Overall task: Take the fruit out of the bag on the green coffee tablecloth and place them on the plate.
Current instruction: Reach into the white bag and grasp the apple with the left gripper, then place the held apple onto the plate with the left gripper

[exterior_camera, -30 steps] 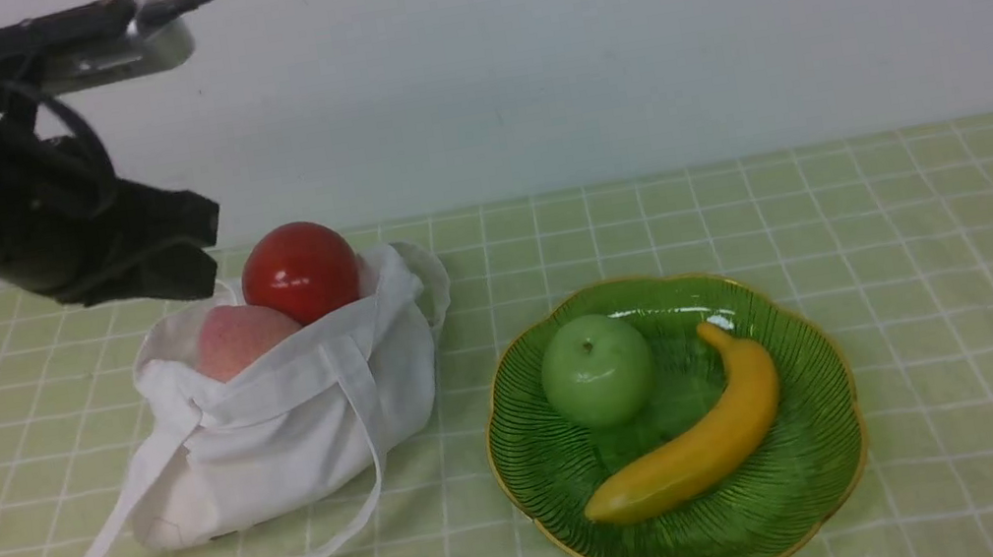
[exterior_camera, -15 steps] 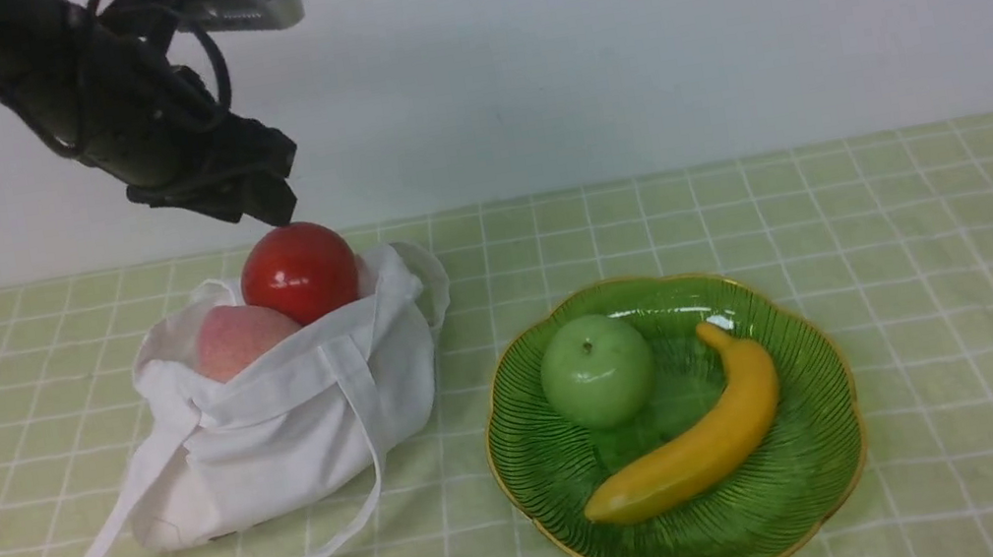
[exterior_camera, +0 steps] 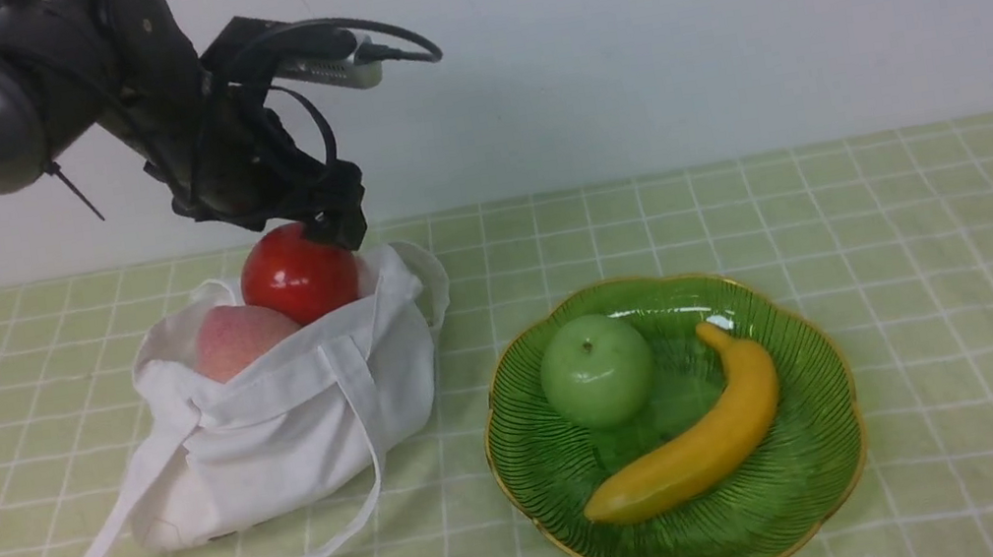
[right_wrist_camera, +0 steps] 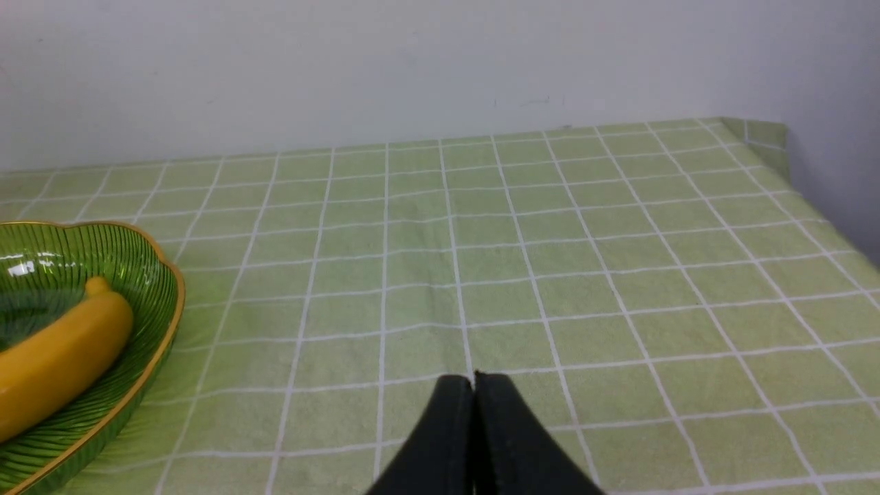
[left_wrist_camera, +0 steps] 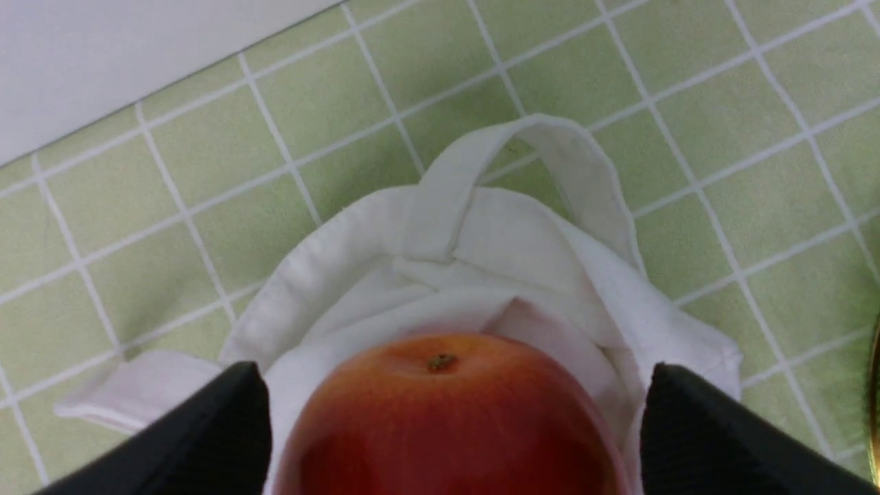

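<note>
Left tool (left_wrist_camera: 454, 392) spread over red fruit (exterior_camera: 297, 275), right tool (right_wrist_camera: 473, 388) together, green checked tablecloth (exterior_camera: 950, 246), white wall (exterior_camera: 714, 15)

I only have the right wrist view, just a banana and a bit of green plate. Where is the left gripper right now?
Observer: The left gripper is at the mouth of the bag, jaws wide open on either side of the red fruit, not closed on it.
Operator: Anything else in that bag?
Observer: Yes, a pale pink fruit sits beside the red one, on the robot's left of it.
Operator: What else is on the plate?
Observer: On the plate, a green apple sits next to the banana, on the side nearer the bag.
</note>
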You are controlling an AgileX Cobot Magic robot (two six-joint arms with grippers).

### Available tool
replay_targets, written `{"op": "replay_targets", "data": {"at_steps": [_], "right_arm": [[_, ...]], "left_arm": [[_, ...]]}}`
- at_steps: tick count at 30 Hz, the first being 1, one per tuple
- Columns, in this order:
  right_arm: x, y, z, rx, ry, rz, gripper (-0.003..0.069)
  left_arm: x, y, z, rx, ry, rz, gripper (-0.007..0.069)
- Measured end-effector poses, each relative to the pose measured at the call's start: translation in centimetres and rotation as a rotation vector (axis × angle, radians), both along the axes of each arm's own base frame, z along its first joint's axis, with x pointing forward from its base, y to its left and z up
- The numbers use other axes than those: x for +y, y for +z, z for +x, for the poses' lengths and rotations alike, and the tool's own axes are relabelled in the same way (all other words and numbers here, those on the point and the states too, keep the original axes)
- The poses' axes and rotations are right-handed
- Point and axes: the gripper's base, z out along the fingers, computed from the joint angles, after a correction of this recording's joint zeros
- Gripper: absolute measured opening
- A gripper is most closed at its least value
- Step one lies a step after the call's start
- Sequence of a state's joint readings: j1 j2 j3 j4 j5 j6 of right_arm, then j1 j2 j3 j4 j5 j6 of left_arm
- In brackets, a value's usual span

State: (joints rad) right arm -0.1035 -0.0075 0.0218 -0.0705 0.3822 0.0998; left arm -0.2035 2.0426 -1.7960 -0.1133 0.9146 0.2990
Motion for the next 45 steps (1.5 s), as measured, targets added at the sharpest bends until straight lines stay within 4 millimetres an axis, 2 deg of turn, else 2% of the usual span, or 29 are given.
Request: {"op": "replay_targets", "data": {"at_steps": [4, 10, 14, 15, 24, 27, 31, 34, 38, 39, 41, 43, 44, 45], "right_arm": [[0.0, 0.0, 0.0, 0.0, 0.0, -0.002, -0.0015], [0.0, 0.0, 0.0, 0.0, 0.001, -0.003, -0.0015], [0.0, 0.0, 0.0, 0.0, 0.001, -0.003, -0.0015], [0.0, 0.0, 0.0, 0.0, 0.001, -0.003, -0.0015], [0.0, 0.0, 0.0, 0.0, 0.001, -0.003, -0.0015], [0.0, 0.0, 0.0, 0.0, 0.001, -0.003, -0.0015], [0.0, 0.0, 0.0, 0.0, 0.001, -0.003, -0.0015], [0.0, 0.0, 0.0, 0.0, 0.001, -0.003, -0.0015], [0.0, 0.0, 0.0, 0.0, 0.001, -0.003, -0.0015], [0.0, 0.0, 0.0, 0.0, 0.001, -0.003, -0.0015], [0.0, 0.0, 0.0, 0.0, 0.001, -0.003, -0.0015], [0.0, 0.0, 0.0, 0.0, 0.001, -0.003, -0.0015], [0.0, 0.0, 0.0, 0.0, 0.001, -0.003, -0.0015], [0.0, 0.0, 0.0, 0.0, 0.001, -0.003, -0.0015]], "left_arm": [[0.0, -1.1, 0.0, 0.044, -0.012, 0.041, 0.0684], [0.1, -1.3, -0.1, 0.07, -0.012, 0.068, 0.0685], [0.1, -1.4, -0.4, 0.096, -0.006, 0.07, 0.0632], [0.1, -1.4, -0.4, 0.103, -0.001, 0.069, 0.0587], [0.2, -0.9, -0.5, 0.118, 0.026, 0.062, 0.058], [0.2, 0.6, -0.5, 0.105, 0.039, 0.056, 0.058], [0.4, 4.6, -1.2, 0.022, 0.04, 0.038, 0.058], [0.4, 8.8, -3.0, -0.058, 0.045, -0.026, 0.058], [-0.2, 11.6, -5.0, -0.075, 0.024, -0.124, 0.058], [-1.1, 12.7, -6.1, -0.076, -0.011, -0.169, 0.058], [-2.5, 13.5, -7.3, -0.059, -0.072, -0.223, 0.058], [-5.1, 13.7, -8.7, -0.016, -0.181, -0.262, 0.058], [-5.4, 13.7, -8.8, -0.013, -0.193, -0.264, 0.058], [-7.2, 13.4, -9.6, 0.018, -0.254, -0.275, 0.058]]}}
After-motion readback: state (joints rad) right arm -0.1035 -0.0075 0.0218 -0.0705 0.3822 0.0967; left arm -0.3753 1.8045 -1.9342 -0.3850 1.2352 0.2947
